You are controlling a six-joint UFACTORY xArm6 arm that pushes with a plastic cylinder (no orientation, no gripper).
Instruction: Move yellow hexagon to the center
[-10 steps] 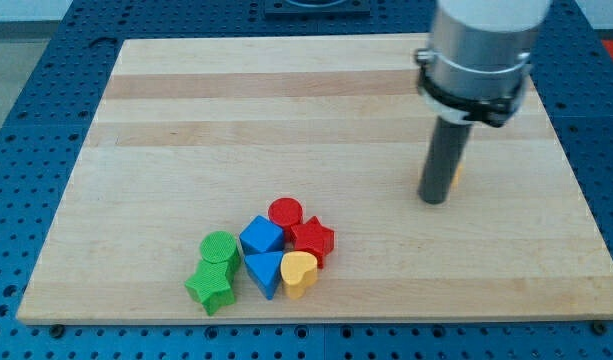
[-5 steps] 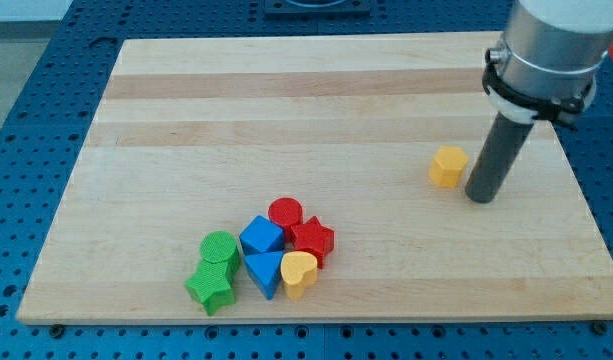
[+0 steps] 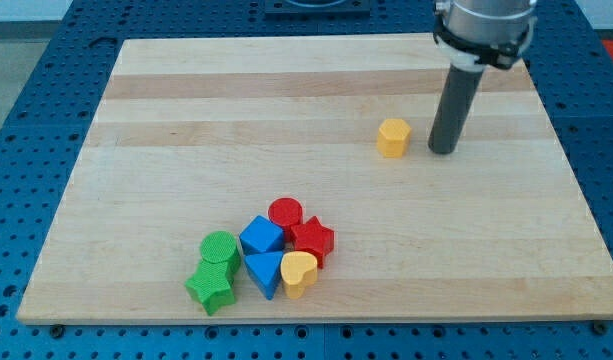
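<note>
Where the board [image 3: 136,260] comes nearest, toward the left, seven blocks sit bunched in a little pile. The green star [image 3: 210,288] is at the near left of the pile, and a green round block [image 3: 220,247] touches it just behind. A blue triangle [image 3: 265,271] sits next to them, with a yellow heart [image 3: 299,273] touching its right side. Just behind those are a blue cube [image 3: 261,237] and a red star [image 3: 312,239]. A red round block [image 3: 285,212] sits at the far edge of the pile, touching both of them.

Farther back and to the right, well apart from the pile, the yellow hexagon [image 3: 393,137] sits alone on bare wood. It is a bit right of the middle of the board.

My tip [image 3: 443,150] rests on the board just to the right of the hexagon, with a small gap between them. The rod stands straight up from it. It is only a plain rod, so it has nothing to open or close, and it holds nothing. Blue peg holes [image 3: 26,90] show around the board.
</note>
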